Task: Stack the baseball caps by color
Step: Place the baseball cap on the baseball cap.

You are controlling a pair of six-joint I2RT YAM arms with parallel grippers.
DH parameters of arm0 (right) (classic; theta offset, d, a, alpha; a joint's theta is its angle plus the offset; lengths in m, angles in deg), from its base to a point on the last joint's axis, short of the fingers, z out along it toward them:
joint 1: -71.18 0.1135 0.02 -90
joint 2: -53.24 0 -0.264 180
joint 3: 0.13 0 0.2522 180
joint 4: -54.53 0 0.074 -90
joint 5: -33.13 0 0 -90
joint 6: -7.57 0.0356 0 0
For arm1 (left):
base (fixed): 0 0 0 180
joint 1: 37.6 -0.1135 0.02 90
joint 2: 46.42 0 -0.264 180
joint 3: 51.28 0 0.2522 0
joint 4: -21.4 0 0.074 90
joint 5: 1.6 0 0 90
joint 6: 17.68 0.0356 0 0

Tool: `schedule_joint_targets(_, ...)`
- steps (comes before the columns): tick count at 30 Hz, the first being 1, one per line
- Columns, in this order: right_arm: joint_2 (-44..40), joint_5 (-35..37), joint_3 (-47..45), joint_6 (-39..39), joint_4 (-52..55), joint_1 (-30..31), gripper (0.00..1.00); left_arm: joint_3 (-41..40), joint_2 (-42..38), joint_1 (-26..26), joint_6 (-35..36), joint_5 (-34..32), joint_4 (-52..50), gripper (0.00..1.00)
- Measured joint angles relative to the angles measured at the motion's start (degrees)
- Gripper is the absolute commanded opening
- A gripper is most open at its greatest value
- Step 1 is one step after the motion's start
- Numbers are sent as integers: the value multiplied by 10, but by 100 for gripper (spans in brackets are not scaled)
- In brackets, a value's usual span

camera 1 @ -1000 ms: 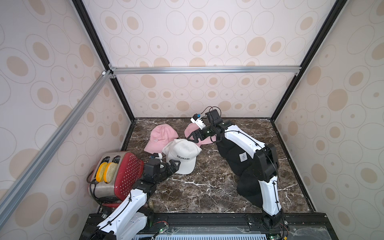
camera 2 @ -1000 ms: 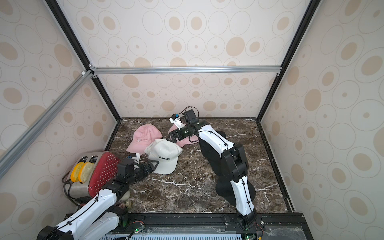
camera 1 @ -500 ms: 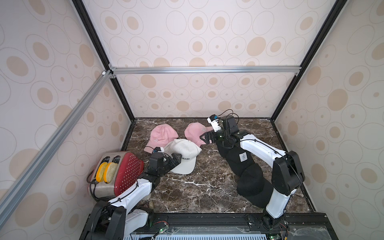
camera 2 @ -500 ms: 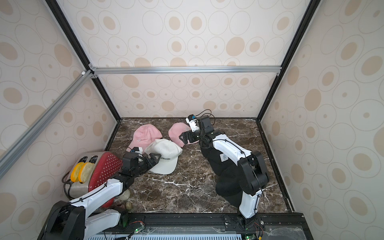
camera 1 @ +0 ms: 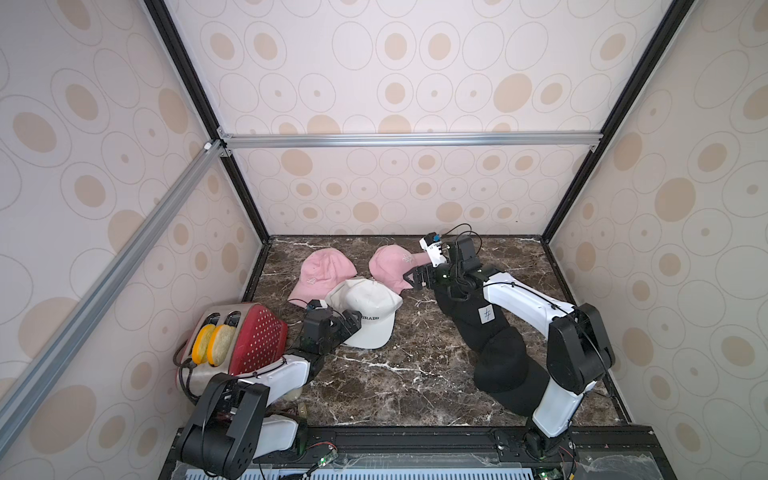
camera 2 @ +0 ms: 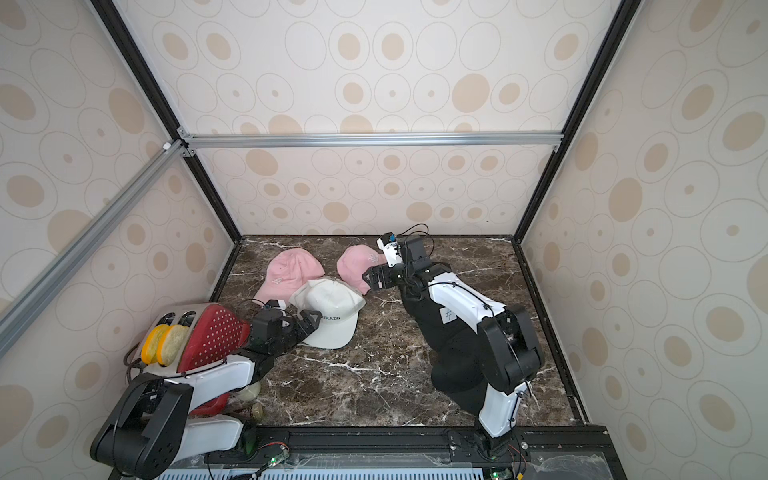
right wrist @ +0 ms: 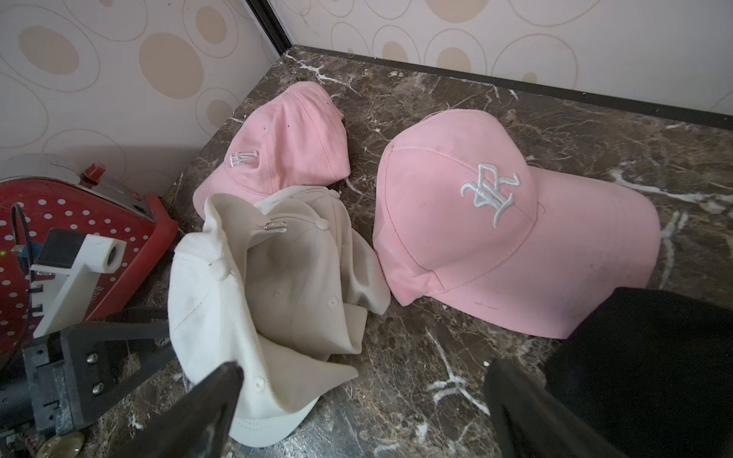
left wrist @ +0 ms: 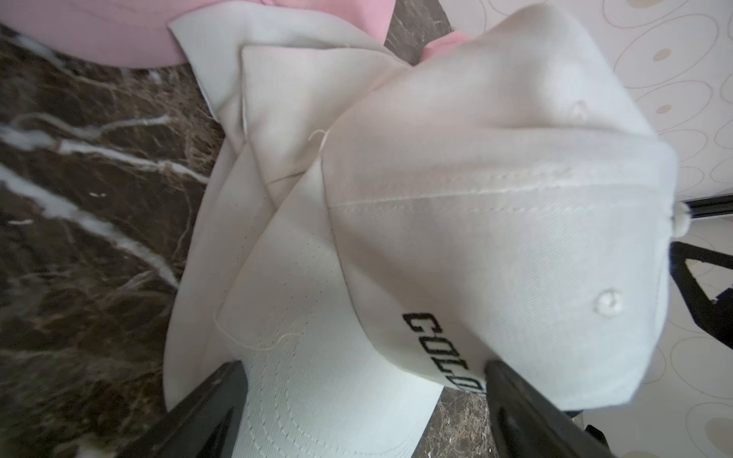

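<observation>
White caps [camera 1: 365,299] lie piled, so your left gripper [camera 1: 349,323] gapes empty at their brim; beyond them your right gripper [camera 1: 412,278], also wide and empty, faces a pink cap [camera 1: 392,264].

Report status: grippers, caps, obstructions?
Left gripper open, at brim of white fabric cap pile. Right gripper open, empty, beside one pink fabric cap. Pink caps unstacked; white pile overlaps second pink cap.

The dark marble table [camera 1: 415,374] bore a left pink cap [camera 1: 326,270] and a right pink cap [camera 1: 395,264] near the back. White caps [camera 1: 365,311] lay just in front, overlapping the left one's brim. Black caps [camera 1: 494,353] lay piled at the right, and a red toaster [camera 1: 253,336] stood at the left edge.
</observation>
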Motion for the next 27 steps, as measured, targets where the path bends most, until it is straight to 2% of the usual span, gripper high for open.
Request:
schedule_joint_targets(11,-2,-107,-7,-15,-36,0,100,10,-130,0,40,-29,-120,96)
schedule_joint_targets(15,-2,-129,-23,-16,-52,0,100,32,-161,0,70,-66,-161,98)
schedule_joint_targets(18,-1,-137,-29,-16,-56,0,100,49,-148,0,89,-105,-176,98)
schedule_joint_targets(21,5,-141,-29,-18,-66,0,100,71,-105,-5,98,-116,-182,95)
schedule_joint_targets(23,12,-146,-29,-21,-74,0,100,80,-71,-19,98,-96,-174,92)
schedule_joint_targets(27,34,-170,-30,-39,-91,1,98,83,-23,-82,94,-38,-152,92)
